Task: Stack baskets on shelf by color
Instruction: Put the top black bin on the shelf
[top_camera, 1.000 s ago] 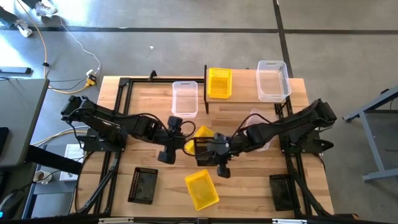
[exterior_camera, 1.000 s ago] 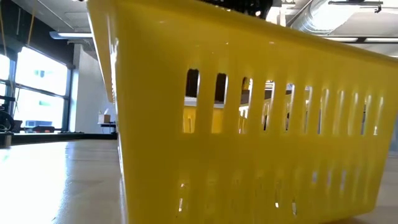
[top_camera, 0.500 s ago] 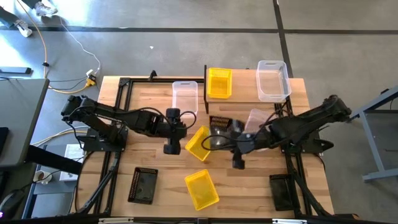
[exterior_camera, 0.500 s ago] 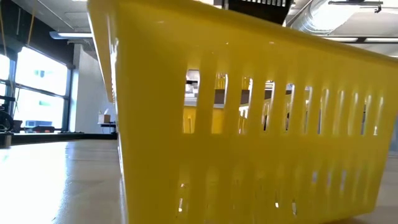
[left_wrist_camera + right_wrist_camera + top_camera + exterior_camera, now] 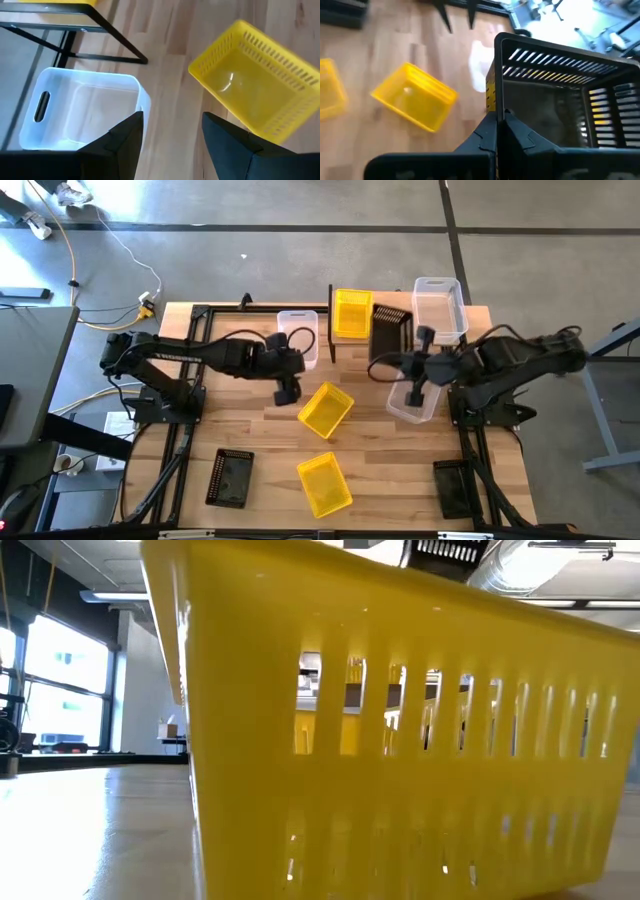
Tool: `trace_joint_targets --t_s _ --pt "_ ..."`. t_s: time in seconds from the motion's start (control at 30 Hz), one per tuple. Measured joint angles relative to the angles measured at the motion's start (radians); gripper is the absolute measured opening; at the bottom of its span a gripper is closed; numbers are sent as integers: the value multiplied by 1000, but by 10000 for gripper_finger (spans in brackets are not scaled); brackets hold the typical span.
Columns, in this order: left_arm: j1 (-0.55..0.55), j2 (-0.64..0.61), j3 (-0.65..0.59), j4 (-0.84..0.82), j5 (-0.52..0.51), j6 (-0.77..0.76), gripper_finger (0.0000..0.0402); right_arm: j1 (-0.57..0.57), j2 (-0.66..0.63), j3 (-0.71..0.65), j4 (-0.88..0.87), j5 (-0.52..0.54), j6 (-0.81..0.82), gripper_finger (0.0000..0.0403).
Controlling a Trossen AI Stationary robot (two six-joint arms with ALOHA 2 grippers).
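By shelf (image 5: 345, 340), right end effector (image 5: 378, 367) lifted black basket (image 5: 390, 330).

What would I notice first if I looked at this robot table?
Probably the black basket hanging in the air, pinched by the right gripper near the shelf, between a yellow basket and a clear basket sitting up there. Next, the tilted yellow basket in the middle of the table, with the left gripper open beside it.

Bare table (image 5: 250, 420) lies open left of the tilted yellow basket (image 5: 325, 409).
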Motion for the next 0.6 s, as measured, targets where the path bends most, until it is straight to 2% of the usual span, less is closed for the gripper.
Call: trace_joint_targets --t_s 0.27,0.47,0.6 --pt "69 0 0 49 38 0 192 -149 -140 -181 127 -14 -256 0" --pt "101 0 0 59 38 0 192 -281 -201 -276 213 -173 -393 0" --pt "109 0 0 59 37 -11 192 -372 -198 -316 223 -210 -458 0"
